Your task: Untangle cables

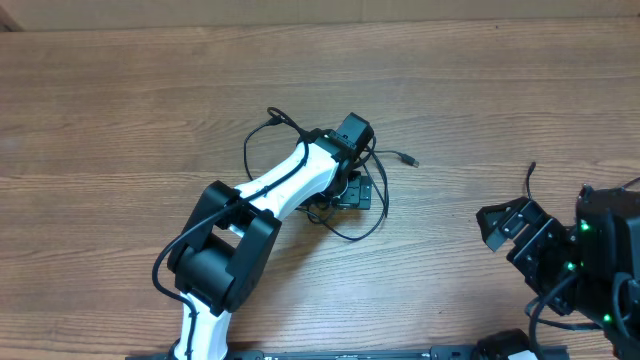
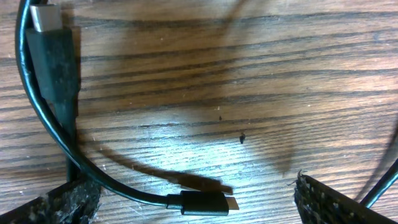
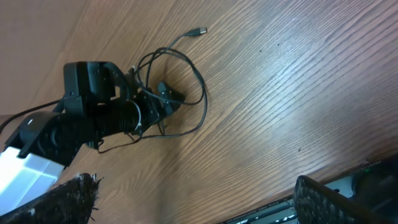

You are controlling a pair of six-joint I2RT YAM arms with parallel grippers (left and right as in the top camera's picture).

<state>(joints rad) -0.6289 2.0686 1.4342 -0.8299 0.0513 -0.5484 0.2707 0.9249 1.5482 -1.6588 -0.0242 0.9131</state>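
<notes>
There is a brown wooden table (image 1: 120,120). The cables (image 3: 204,93) lie near the middle of it. They are thin and black, and they lie in a messy bunch with loops that go over each other. One loop sticks out to one side and a bigger loop curls around the other side. One thin end runs away from the bunch, and it has a small plug (image 1: 405,158) that rests alone on the wood.

The left arm (image 1: 270,190) is white and black. It reaches across the table to the bunch. The left gripper (image 1: 352,190) is right on top of the messy part, low down by the wood. Its fingers (image 2: 68,202) are spread wide apart and they pinch nothing. From the left wrist camera, a black cable curves down past one finger and ends in a little plug (image 2: 205,203). This plug lies flat on the table, between the two fingers. Another plug with a shiny silver tip (image 2: 45,17) lies farther up, beside the same cable. I cannot tell if the finger touches the cable next to it.

The right gripper (image 1: 497,226) is far off to the side, well apart from the cables. Its fingers (image 3: 336,199) are spread wide too, and they hold nothing. It points toward the bunch.
</notes>
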